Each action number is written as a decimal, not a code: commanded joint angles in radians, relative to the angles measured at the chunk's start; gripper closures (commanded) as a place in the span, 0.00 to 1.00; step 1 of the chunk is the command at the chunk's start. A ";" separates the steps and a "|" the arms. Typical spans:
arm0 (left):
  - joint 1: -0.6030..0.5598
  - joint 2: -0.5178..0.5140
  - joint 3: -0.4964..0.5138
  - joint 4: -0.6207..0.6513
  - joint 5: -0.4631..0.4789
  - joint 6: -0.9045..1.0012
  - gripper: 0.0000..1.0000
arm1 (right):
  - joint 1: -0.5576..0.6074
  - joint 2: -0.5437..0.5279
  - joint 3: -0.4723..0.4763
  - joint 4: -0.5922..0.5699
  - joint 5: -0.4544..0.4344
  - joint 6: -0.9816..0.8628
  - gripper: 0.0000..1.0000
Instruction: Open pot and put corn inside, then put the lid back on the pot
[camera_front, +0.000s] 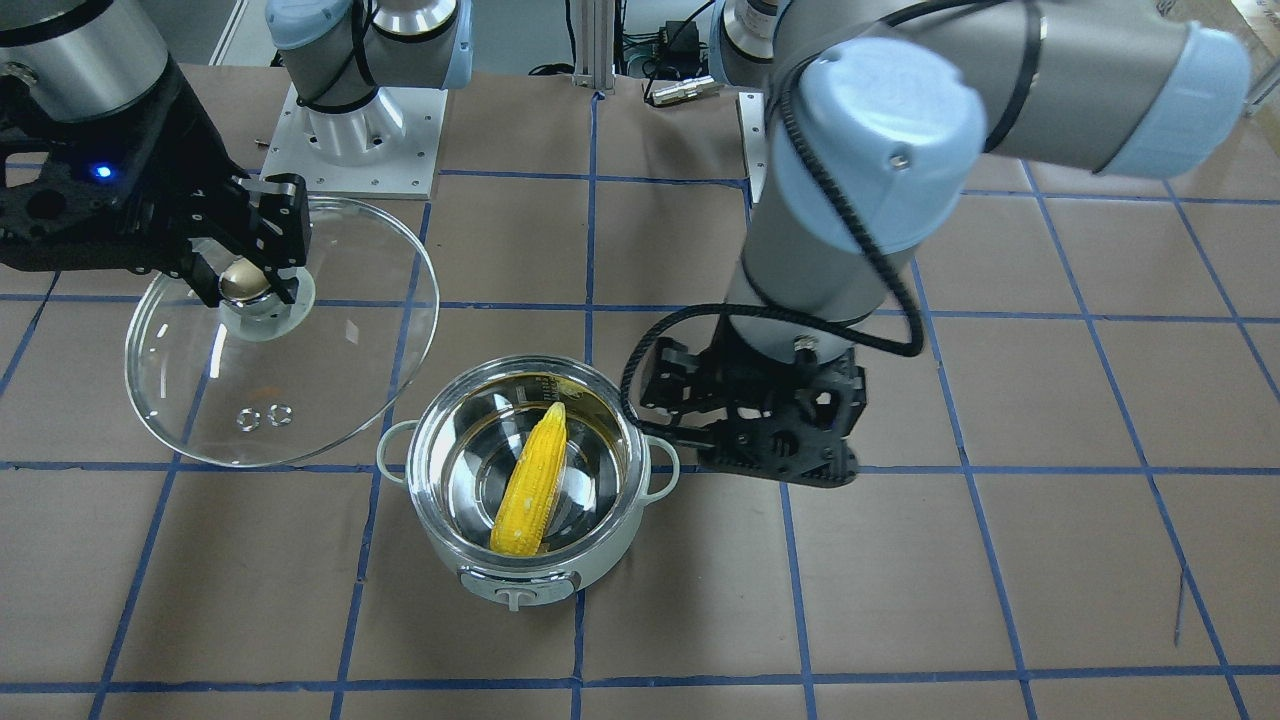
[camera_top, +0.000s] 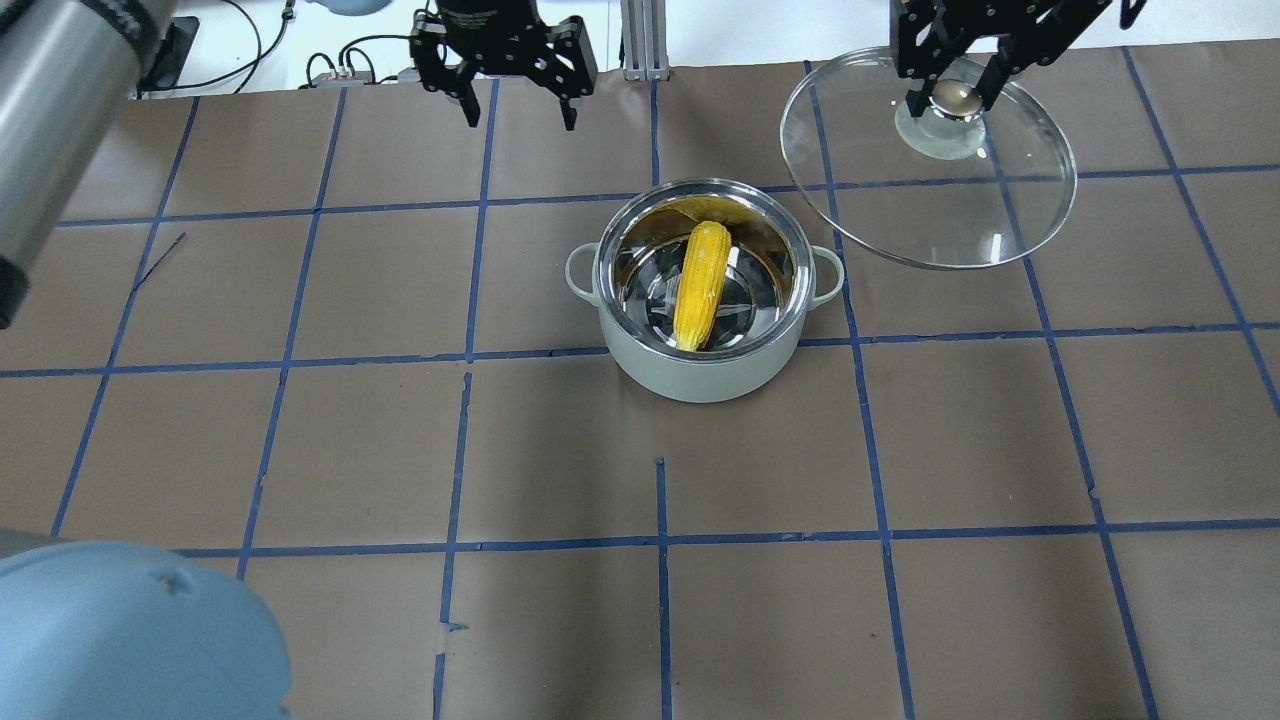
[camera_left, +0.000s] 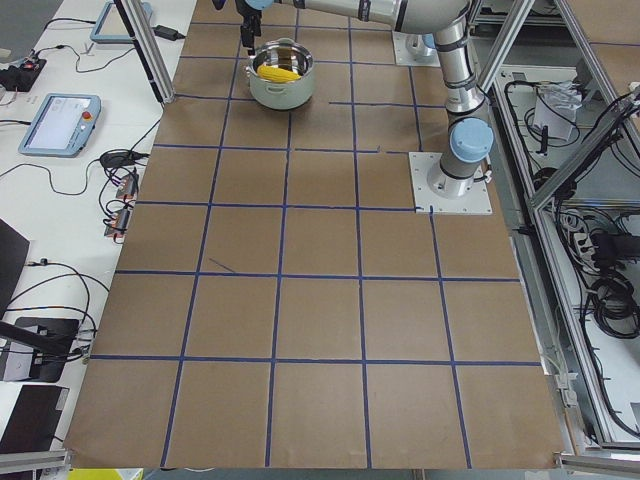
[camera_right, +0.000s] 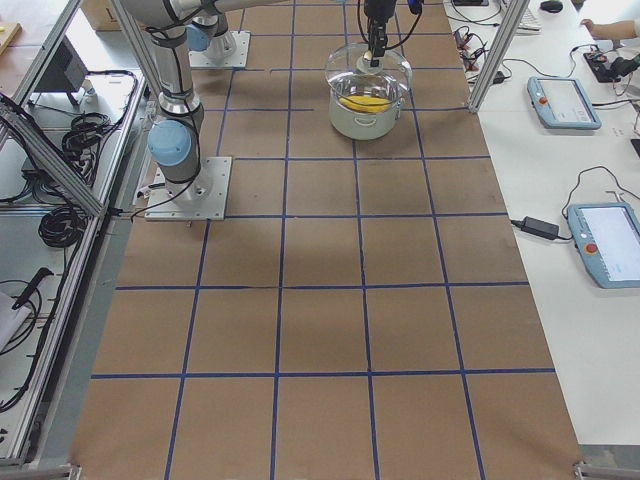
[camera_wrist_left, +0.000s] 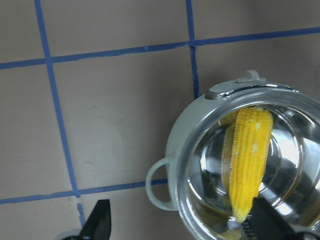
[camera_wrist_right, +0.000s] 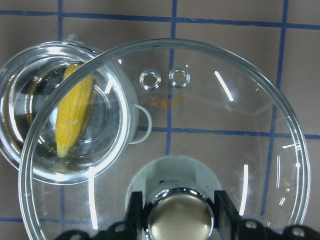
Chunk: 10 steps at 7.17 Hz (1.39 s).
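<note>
The pale pot (camera_top: 690, 380) stands open in the middle of the table, its dial (camera_front: 515, 597) facing away from me. The yellow corn (camera_top: 700, 285) lies slanted inside it, as the left wrist view (camera_wrist_left: 248, 160) also shows. My right gripper (camera_top: 950, 100) is shut on the brass knob (camera_wrist_right: 179, 219) of the clear glass lid (camera_top: 950, 210). It holds the lid up off the table, to the right of the pot. My left gripper (camera_top: 520, 120) is open and empty, above the table beyond the pot's left side.
Brown paper with a blue tape grid covers the table. The arm base plates (camera_front: 350, 150) sit at the robot's edge. Teach pendants (camera_right: 565, 100) and cables lie on the side benches beyond the table.
</note>
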 joint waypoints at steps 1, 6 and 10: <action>0.096 0.131 -0.014 -0.131 0.000 0.109 0.00 | 0.084 0.024 0.113 -0.251 0.030 0.069 0.66; 0.145 0.483 -0.380 -0.125 0.008 0.124 0.00 | 0.178 0.144 0.209 -0.477 0.015 0.107 0.66; 0.201 0.486 -0.421 -0.099 0.005 0.193 0.00 | 0.228 0.182 0.206 -0.466 0.032 0.127 0.66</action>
